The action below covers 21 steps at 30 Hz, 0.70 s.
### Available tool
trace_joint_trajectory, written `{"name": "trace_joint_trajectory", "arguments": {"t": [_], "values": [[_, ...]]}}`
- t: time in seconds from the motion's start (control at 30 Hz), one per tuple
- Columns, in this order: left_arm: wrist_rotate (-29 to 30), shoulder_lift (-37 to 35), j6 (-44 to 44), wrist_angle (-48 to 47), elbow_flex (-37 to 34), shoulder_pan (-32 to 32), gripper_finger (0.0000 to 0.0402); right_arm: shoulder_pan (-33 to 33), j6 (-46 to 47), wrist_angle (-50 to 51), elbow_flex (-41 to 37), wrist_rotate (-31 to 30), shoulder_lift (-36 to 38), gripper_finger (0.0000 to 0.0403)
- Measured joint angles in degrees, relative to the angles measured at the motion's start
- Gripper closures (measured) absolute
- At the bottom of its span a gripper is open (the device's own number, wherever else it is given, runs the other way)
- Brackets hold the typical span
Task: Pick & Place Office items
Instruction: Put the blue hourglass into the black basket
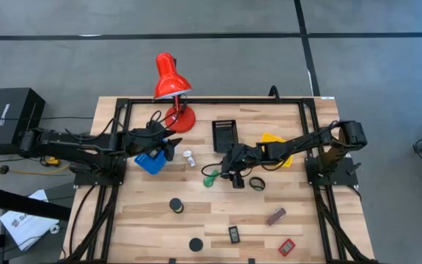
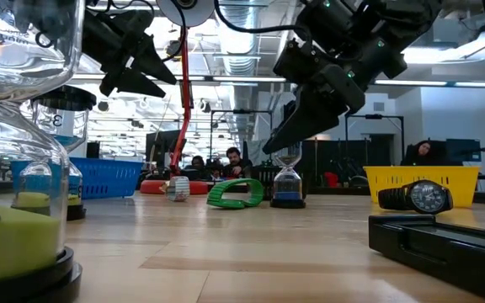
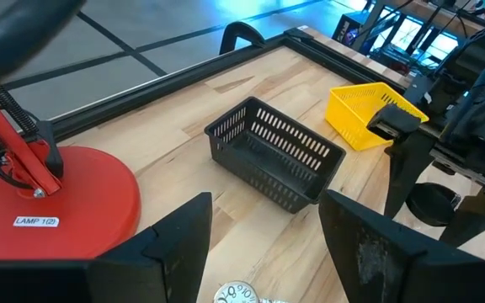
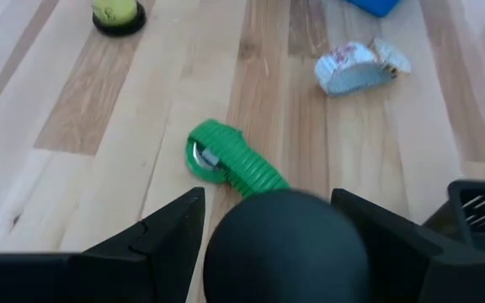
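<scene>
My right gripper is open, its fingers on either side of the round black top of a small hourglass standing upright on the table. A green coiled piece and a white watch lie just beyond it. A black ring-like watch lies beside it. My left gripper is open and empty, hovering by the blue bin above the white watch. Hourglasses with black tops, a brown block, a black rectangle and a red tag lie nearer the near edge. My right gripper comes at the hourglass from above, slanting down, with the black top between its fingers. I cannot tell whether the fingers touch it. The hourglass stands upright with its base on the table.
A red desk lamp stands at the far edge. The blue bin sits under my left arm. A black bin and a yellow bin sit near the far side. A black frame rims the table.
</scene>
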State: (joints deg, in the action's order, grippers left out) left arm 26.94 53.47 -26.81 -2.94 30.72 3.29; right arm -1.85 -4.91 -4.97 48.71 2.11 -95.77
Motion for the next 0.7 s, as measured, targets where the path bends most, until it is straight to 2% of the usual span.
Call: {"name": "trace_joint_trajectory", "arguments": {"t": [0.7], "values": [[0.0,0.0,0.0,0.0,0.0,0.0,0.0187,0.0,-0.2,1.4,0.0,0.0,0.0,0.0154]]}}
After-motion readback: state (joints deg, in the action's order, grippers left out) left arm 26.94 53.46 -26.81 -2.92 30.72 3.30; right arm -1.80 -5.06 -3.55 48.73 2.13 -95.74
